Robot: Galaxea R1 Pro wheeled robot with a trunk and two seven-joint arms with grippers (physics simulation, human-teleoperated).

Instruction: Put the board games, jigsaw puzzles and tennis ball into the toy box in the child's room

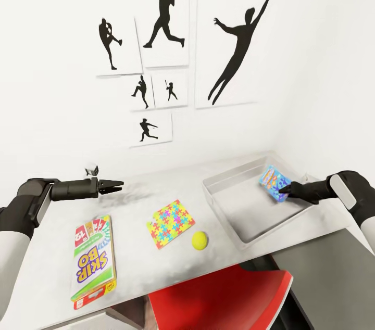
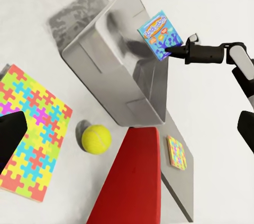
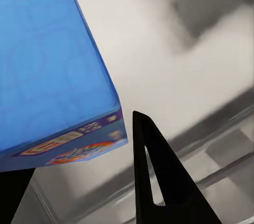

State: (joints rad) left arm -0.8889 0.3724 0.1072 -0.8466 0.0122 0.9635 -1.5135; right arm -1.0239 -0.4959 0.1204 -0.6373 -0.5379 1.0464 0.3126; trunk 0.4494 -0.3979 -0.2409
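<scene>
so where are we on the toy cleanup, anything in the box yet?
Nothing lies in the toy box yet. In hand: the right gripper holds the blue board game over it. Left on the table: the Skip-Bo game, a jigsaw puzzle, the tennis ball. A second puzzle lies on the lower section.

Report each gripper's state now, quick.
Left gripper: holding nothing, hovering above the table; open or shut cannot be told.
Right gripper: shut on the blue board game, holding it over the toy box.

child's room | sports-silhouette pictures [image 1: 166, 33] | desk [image 1: 47, 246] with jigsaw puzzle [image 1: 171, 223]
</scene>
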